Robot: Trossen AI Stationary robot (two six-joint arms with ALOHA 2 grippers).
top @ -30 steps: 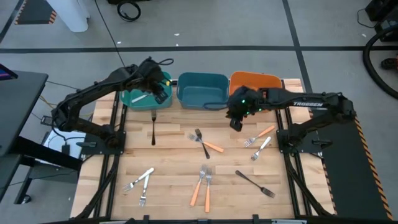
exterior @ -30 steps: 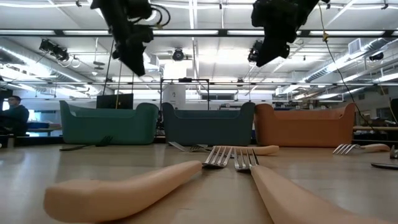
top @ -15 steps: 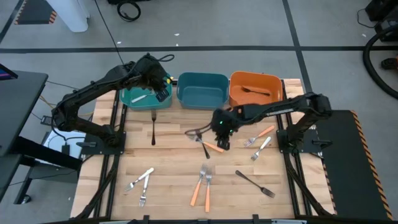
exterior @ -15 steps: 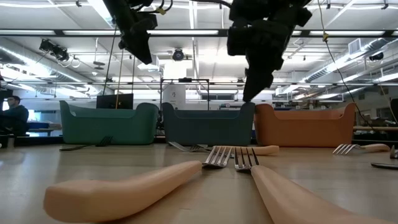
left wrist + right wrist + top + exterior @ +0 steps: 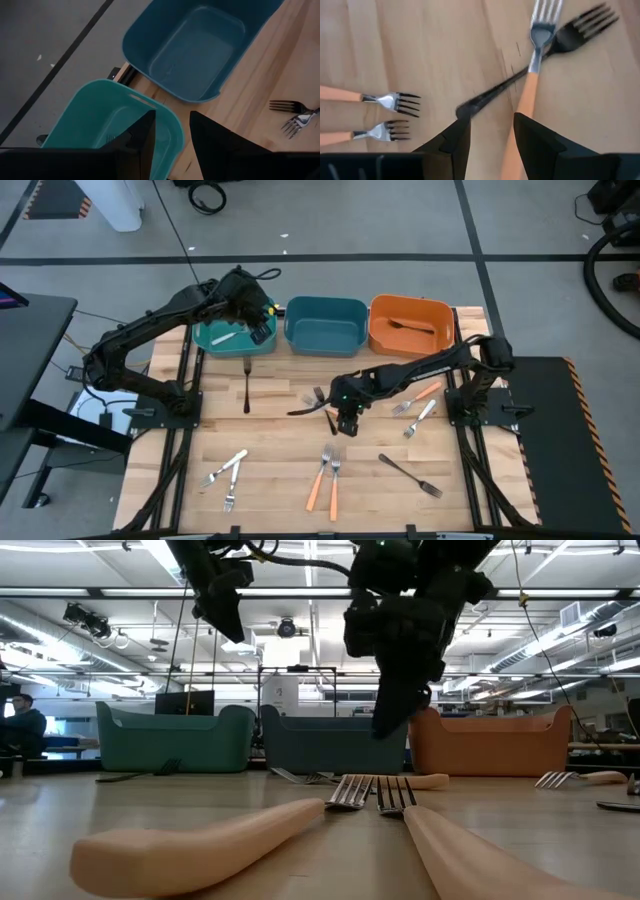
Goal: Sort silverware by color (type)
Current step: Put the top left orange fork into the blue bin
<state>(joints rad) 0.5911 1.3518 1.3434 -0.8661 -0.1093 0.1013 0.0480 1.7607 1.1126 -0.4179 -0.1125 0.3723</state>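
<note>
Between the right gripper's (image 5: pixel 487 131) parted fingers (image 5: pixel 454 136) lies the black fork's (image 5: pixel 520 75) handle end.

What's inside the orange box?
The orange bin holds one black fork in the high view. Nothing else shows inside, and its walls hide the contents in the low view.

Two dark jointed arms, black cables (looped near wrists), blunt wedge-shaped fingers (image 5: pixel 540 145)

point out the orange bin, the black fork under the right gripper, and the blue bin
orange bin (image 5: pixel 447 342): high view, on its right wall.
black fork (image 5: pixel 580 26): right wrist view, on its tines.
blue bin (image 5: pixel 192 52): left wrist view, on its bare floor.
</note>
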